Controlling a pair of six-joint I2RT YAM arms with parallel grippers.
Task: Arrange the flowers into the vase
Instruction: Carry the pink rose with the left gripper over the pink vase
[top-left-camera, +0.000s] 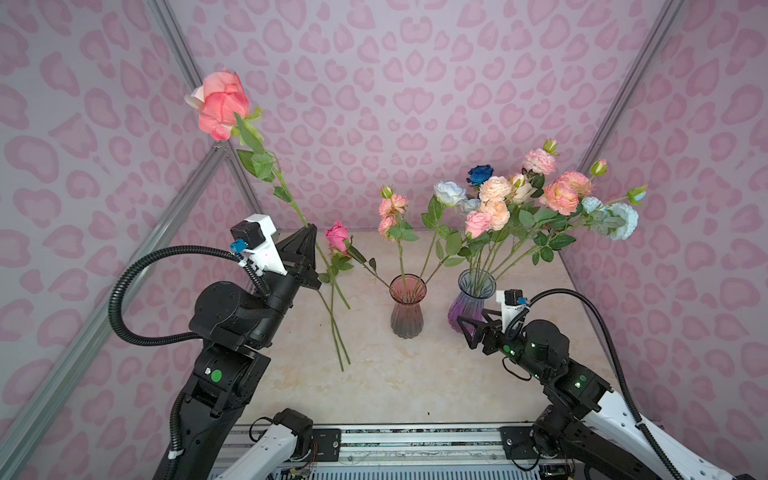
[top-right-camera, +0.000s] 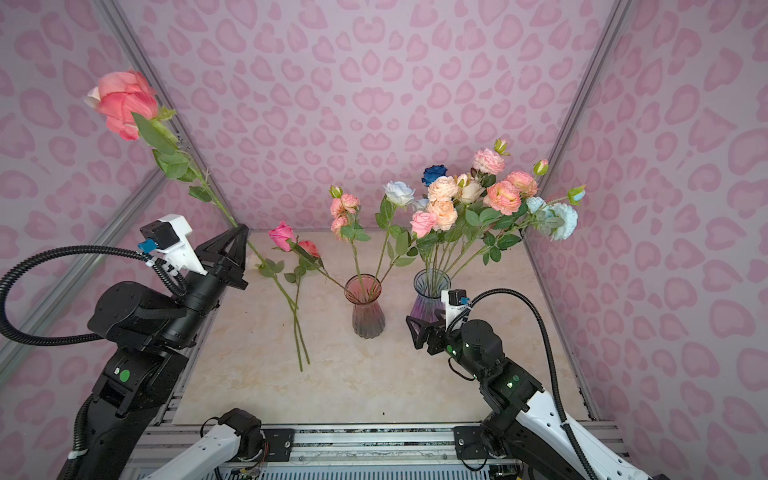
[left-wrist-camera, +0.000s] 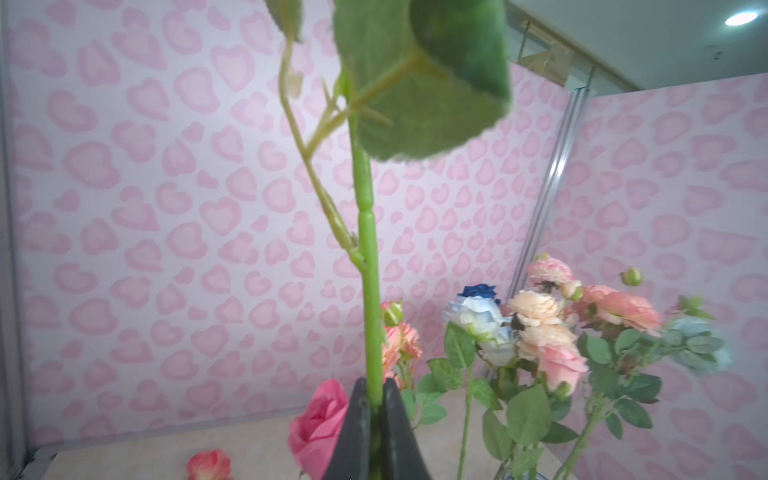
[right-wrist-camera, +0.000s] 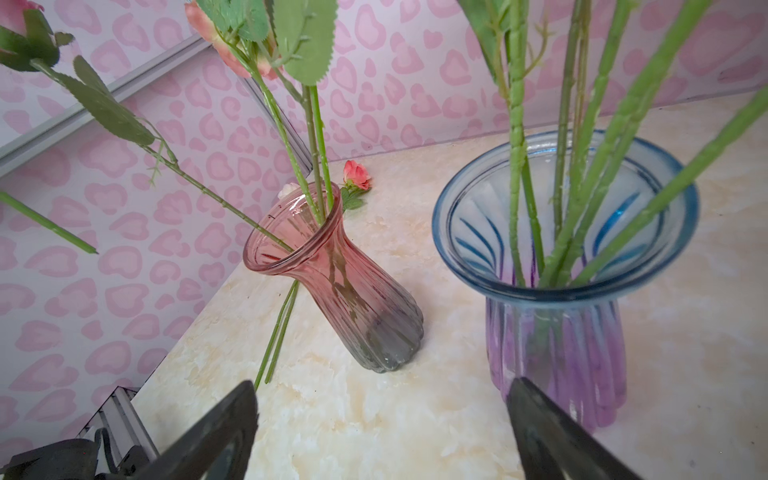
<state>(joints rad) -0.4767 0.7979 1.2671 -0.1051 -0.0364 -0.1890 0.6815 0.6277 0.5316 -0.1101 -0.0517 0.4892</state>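
My left gripper (top-left-camera: 309, 228) (top-right-camera: 242, 228) (left-wrist-camera: 376, 388) is shut on the green stem (left-wrist-camera: 368, 249) of a coral-pink rose (top-left-camera: 220, 104) (top-right-camera: 124, 102), held high at the left with the bloom up. The pink-to-grey vase (top-left-camera: 408, 307) (top-right-camera: 368, 307) (right-wrist-camera: 332, 286) stands mid-table with four flowers in it, among them a magenta rose (top-left-camera: 337, 236) leaning left. The blue-and-purple vase (top-left-camera: 473, 299) (top-right-camera: 430, 295) (right-wrist-camera: 561, 257) carries several flowers (top-left-camera: 540, 195). My right gripper (top-left-camera: 467, 332) (top-right-camera: 412, 332) (right-wrist-camera: 382, 386) is open and empty, beside the purple vase.
Two more stems (top-left-camera: 340, 328) (top-right-camera: 300, 332) lie on the marble table (top-left-camera: 415, 382) left of the pink vase, one with a small coral bloom (top-right-camera: 309, 248) (right-wrist-camera: 356, 174). Pink patterned walls (top-left-camera: 374, 104) with metal frame bars close in the back and both sides.
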